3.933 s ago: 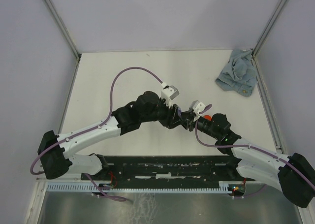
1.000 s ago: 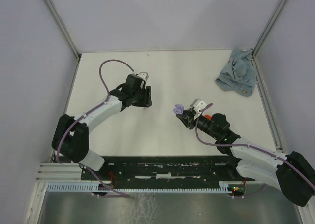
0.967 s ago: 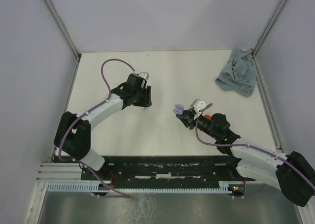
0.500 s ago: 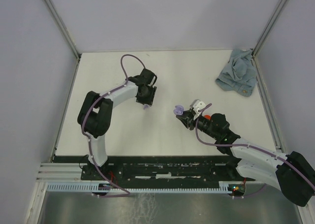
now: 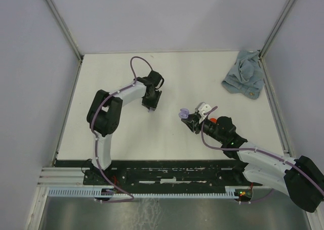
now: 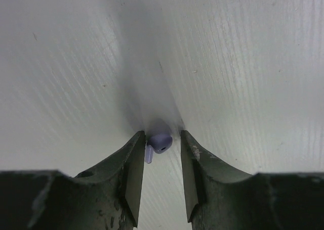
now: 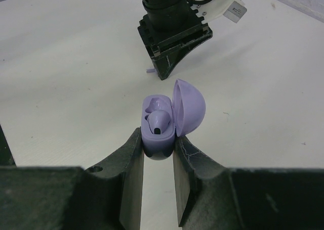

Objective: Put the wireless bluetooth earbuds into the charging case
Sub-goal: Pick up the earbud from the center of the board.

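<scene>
Left wrist: lilac earbud sits btwn spread left jaws; right wrist: right jaws pinch open case.

My top view looks down from above and behind, taking in the whole table. My left wrist view sits close over the table, facing along its fingers. My right wrist view faces past the case to the left gripper; the top view shares both.
</scene>
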Robot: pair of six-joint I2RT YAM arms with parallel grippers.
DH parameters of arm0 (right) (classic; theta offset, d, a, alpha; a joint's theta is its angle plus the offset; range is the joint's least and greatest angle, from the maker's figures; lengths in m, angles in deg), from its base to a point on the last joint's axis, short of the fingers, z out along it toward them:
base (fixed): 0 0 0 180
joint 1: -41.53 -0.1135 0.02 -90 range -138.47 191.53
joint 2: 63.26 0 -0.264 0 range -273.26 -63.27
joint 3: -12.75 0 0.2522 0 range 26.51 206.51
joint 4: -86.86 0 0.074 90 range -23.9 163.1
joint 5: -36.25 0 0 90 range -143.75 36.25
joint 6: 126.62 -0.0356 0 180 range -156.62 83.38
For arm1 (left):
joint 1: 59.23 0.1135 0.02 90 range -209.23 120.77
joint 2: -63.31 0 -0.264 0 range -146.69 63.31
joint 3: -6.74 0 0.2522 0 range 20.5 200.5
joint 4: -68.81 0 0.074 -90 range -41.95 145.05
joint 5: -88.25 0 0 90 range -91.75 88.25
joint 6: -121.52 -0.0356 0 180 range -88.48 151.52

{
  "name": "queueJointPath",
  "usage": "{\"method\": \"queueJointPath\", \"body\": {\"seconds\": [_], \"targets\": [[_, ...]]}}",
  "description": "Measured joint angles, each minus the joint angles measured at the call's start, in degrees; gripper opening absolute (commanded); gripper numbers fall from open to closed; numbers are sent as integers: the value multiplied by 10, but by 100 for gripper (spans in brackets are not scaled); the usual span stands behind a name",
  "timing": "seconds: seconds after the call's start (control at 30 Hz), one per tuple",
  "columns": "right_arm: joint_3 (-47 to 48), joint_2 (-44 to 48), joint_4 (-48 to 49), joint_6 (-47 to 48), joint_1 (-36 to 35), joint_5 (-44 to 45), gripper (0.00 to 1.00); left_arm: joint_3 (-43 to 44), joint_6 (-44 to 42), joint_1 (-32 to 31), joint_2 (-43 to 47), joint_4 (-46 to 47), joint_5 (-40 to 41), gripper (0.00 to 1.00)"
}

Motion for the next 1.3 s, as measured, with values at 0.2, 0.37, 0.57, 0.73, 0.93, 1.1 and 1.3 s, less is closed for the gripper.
{"method": "queueJointPath", "body": {"seconds": [0.2,0.37,0.57,0.73,0.93,1.1,1.3], "targets": [[0,3,-1,0,0,0,4,6,0,0,-4,-6,1,33],[0,7,0,0,0,0,4,6,0,1,-4,-7,1,31],[0,7,-2,0,0,-2,4,6,0,1,-4,-7,3,24],[0,7,-2,0,0,-2,4,-5,0,1,3,-3,1,20],[0,7,-2,0,0,-2,4,-63,1,1,43,17,-13,16],[0,7,-2,0,0,-2,4,-111,6,1,77,46,-24,16],[0,-2,0,-1,0,-4,4,-194,34,1,154,108,-52,14]]}}
